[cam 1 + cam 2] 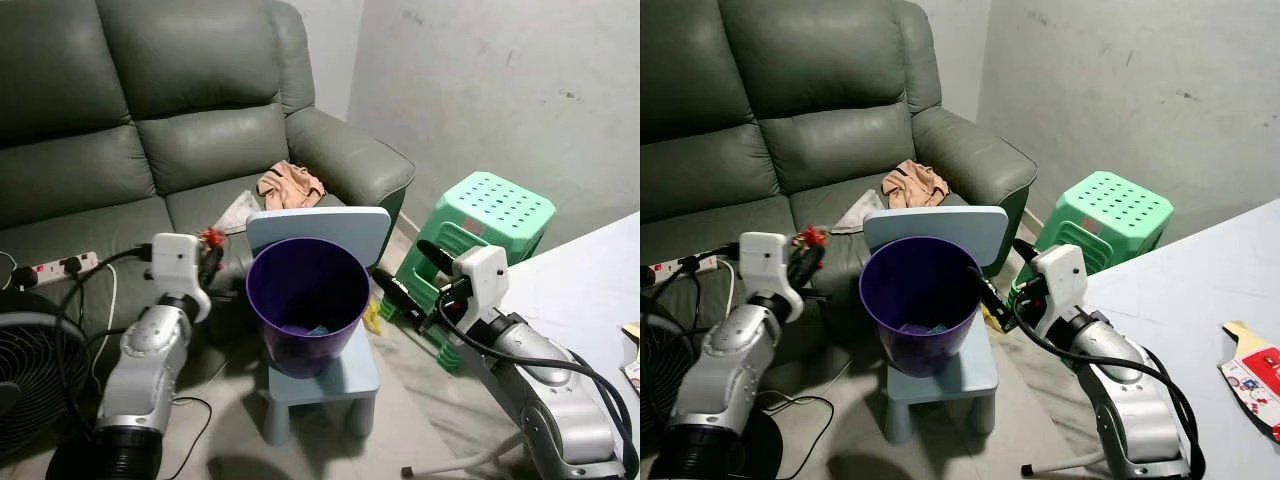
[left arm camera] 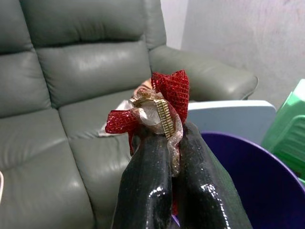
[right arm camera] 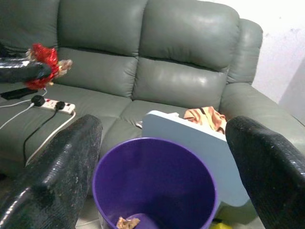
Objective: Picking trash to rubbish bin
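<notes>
Purple plastic marks the rubbish bin (image 1: 305,300), which you see standing on a small pale-blue chair (image 1: 325,375) in front of the grey-green sofa (image 1: 150,130). Your left gripper (image 2: 167,138) has its two black fingers pressed together on a crumpled piece of trash (image 2: 157,107), red mesh with clear wrapping, held up beside the bin's rim on the robot's left and not yet over the opening. Your right gripper (image 3: 162,157) is spread wide, holding nothing, and sits near the bin's rim on the robot's right. Inside the bin, scraps (image 3: 127,222) lie on the bottom. Behind the chair, a tan cloth (image 1: 290,185) rests on the sofa seat. A white power strip (image 1: 60,267) lies on the cushion to the left; a green stool (image 1: 480,225) stands to the right.
</notes>
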### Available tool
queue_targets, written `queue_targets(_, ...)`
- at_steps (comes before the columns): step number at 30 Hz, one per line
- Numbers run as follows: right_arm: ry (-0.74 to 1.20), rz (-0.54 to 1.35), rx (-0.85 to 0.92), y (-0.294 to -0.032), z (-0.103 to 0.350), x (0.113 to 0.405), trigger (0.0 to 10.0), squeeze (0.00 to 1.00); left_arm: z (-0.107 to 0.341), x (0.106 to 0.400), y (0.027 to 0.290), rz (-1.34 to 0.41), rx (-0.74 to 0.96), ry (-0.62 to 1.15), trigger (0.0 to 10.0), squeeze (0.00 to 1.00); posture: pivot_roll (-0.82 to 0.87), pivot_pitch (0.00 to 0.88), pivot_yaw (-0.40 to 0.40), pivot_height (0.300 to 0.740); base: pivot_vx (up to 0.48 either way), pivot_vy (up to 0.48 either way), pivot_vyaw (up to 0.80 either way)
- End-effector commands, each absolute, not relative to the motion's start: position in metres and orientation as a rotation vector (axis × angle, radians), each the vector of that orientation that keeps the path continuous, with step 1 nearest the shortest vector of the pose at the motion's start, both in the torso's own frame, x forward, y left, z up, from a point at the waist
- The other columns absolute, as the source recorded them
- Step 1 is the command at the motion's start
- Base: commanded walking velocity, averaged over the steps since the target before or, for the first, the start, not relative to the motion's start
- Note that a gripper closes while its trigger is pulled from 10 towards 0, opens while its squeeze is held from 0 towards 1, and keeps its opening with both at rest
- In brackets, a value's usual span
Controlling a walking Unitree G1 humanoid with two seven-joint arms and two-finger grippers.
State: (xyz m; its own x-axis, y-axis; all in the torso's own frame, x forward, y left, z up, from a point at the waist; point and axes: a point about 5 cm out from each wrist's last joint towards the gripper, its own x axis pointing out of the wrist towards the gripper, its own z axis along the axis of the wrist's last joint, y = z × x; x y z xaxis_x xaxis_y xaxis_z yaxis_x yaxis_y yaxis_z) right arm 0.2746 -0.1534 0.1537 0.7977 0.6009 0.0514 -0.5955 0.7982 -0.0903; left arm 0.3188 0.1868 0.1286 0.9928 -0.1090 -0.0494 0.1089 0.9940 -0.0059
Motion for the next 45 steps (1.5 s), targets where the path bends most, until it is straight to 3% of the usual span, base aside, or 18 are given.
queue_targets(1, -0.079, 0.651, -0.083, -0.155, 0.157, 0.273, 10.0, 0.0, 0.131, 0.321, 0.184, -0.125, 0.004, 0.036, 10.0, 0.0, 0.0, 0.0, -0.09, 0.74, 0.0, 0.0, 0.0)
queue_targets(13, -0.119, 0.482, 0.09, -0.163, 0.159, 0.283, 10.0, 0.0, 0.142, 0.313, 0.17, -0.138, -0.053, -0.04, 10.0, 0.0, 0.01, 0.0, -0.09, 0.74, 0.0, 0.0, 0.0)
queue_targets(25, -0.129, 0.484, 0.128, -0.153, 0.158, 0.288, 10.0, 0.0, 0.147, 0.313, 0.164, -0.135, -0.092, -0.058, 10.0, 0.0, 0.03, 0.0, -0.099, 0.74, 0.0, 0.0, 0.0)
queue_targets(45, -0.137, 0.501, 0.13, -0.153, 0.16, 0.29, 10.0, 0.0, 0.151, 0.313, 0.164, -0.126, -0.106, -0.079, 10.0, 0.0, 0.04, 0.0, -0.102, 0.74, 0.319, 0.0, 0.0)
